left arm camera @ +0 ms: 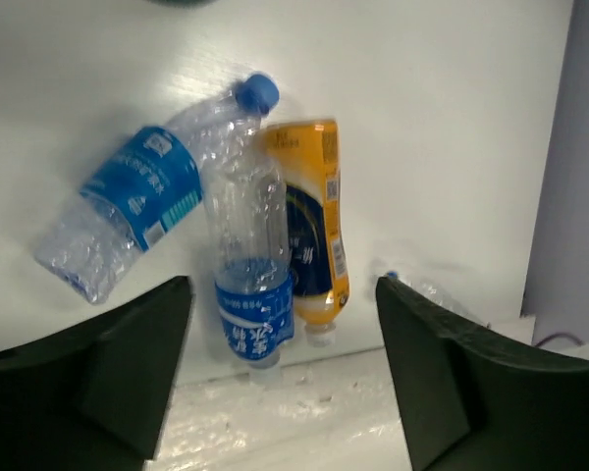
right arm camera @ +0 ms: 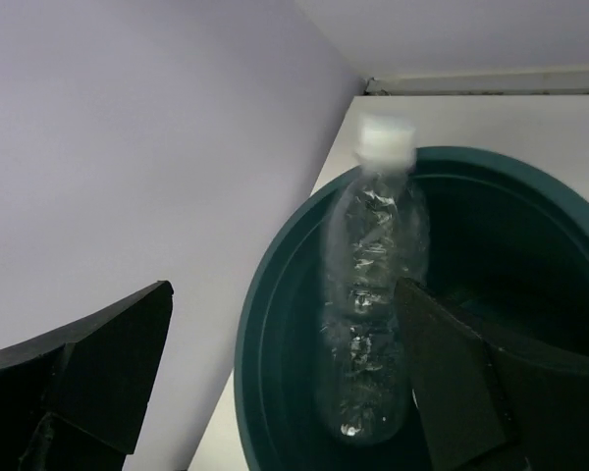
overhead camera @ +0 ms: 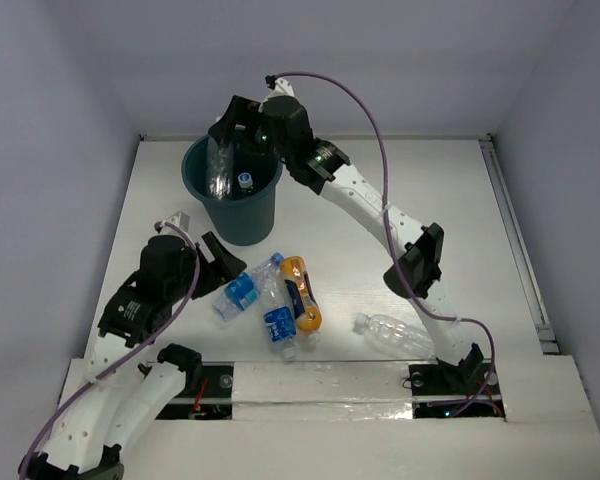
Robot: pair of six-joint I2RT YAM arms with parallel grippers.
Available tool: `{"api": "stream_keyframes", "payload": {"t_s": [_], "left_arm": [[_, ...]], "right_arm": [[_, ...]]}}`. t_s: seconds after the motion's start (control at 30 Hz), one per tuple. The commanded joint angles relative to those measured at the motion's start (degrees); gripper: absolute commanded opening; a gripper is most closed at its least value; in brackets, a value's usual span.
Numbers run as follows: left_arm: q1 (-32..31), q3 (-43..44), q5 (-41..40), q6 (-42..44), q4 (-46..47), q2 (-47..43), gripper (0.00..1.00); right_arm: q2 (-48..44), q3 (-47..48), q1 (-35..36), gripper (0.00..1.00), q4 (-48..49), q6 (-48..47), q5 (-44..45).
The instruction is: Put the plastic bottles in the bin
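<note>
While your right gripper hangs over the bin, its claw stands wide apart and clamps nothing. You have the bin, a dark teal bucket, standing toward the far left corner of the tabletop. On the right wrist camera a clear unlabelled bottle with a white cap stands upright between the two fingers, its lower part below the bin's rim. It is blurred and overlaps one finger, so you cannot tell whether they touch. From above, that bottle shows as a pale smear against the bin's left inner wall, and a blue-capped bottle lies deeper inside.

Your left gripper hovers just on the near side of the bin, toward the tabletop's left edge. Its claw is apart too, with nothing between the fingers.

On the left wrist camera you look down on three bottles in a cluster, which lies about midway across the tabletop, closer to the near edge:
- The tilted blue-labelled bottle lies with its blue cap touching the other two.
- The second blue-labelled bottle and the orange bottle lie side by side, touching.

A lone clear bottle lies apart from them near the near edge, right of the middle, just beside the right arm's base.
</note>
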Motion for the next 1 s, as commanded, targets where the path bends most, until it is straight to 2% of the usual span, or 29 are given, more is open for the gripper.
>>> {"api": "stream_keyframes", "payload": {"t_s": [0.0,0.07,0.17,0.23,0.3,0.33,0.37,0.4,0.43,0.5,0.53,0.57,0.6,0.67,0.7,0.73,0.83,0.97], "left_arm": [[-0.3,-2.7,6.9,-0.7,-2.6,-1.4,0.75],[-0.3,-4.9,9.2,-0.3,-2.3,-0.8,0.82],[-2.2,-7.7,12.6,-1.2,1.0,0.6,0.86],[-5.6,-9.8,12.2,-3.0,3.3,1.1,0.87],[-8.9,-10.9,10.7,-4.9,4.9,2.5,0.87],[-13.4,-11.3,10.0,-6.2,7.1,3.0,0.87],[-15.5,-11.6,8.0,-9.1,8.3,4.3,0.88],[-17.3,-12.5,7.0,-10.4,9.3,4.9,0.88],[-19.5,-13.3,6.4,-11.6,11.6,5.5,0.89],[-21.1,-15.1,4.5,-14.7,13.8,6.6,0.9],[-21.1,-15.2,2.8,-15.3,14.1,7.1,0.9],[-21.8,-15.2,-0.5,-15.6,14.0,7.3,0.91],[-21.8,-15.3,-1.7,-15.8,13.8,7.3,0.91],[-21.8,-15.4,-4.2,-15.9,14.2,8.7,0.91],[-21.8,-15.8,-4.8,-15.9,14.6,9.4,0.91],[-22.3,-15.9,-5.1,-15.9,15.6,10.1,0.91],[-23.4,-16.1,-8.5,-15.6,17.3,13.9,0.91],[-24.6,-16.2,-10.7,-15.3,19.3,19.7,0.9]], "right_arm": [[-4.4,2.1,-0.3,1.0,3.6,-3.5,3.8],[-5.8,2.3,-0.3,1.0,1.4,-5.4,4.4],[-11.3,-2.4,-0.3,1.0,1.1,-6.6,6.1],[-14.5,-6.7,-0.3,1.0,0.3,-7.4,6.9],[-19.9,-10.2,-0.3,0.94,-2.1,-8.6,7.6],[-22.1,-15.6,-0.3,0.65,-2.7,-8.9,7.7],[-27.6,-19.5,-0.3,0.43,-3.0,-9.2,7.4],[-30.7,-23.8,-0.3,0.26,-2.7,-9.2,7.0],[-33.9,-33.1,-0.3,0.06,-2.5,-9.2,5.7],[-43.6,-42.9,-0.3,0.01,-1.6,-8.4,3.6],[-46.9,-47.8,-0.3,0.03,-1.1,-8.0,1.6],[-50.2,-57.5,-0.3,0.06,-0.7,-6.6,0.6],[-56.3,-61.9,-0.3,0.09,-0.1,-6.1,-0.7],[-62.1,-69.8,-0.3,0.25,-0.3,-4.9,-2.9],[-64.8,-75.9,-0.3,0.33,-2.0,-4.6,-3.2],[-69.3,-78.4,-0.3,0.57,-3.4,-4.6,-3.6],[-77.3,-86.2,-0.3,0.82,-11.9,-4.0,-3.3],[-84.7,-92.2,-0.3,0.92,-23.4,-1.0,-4.9]]}}
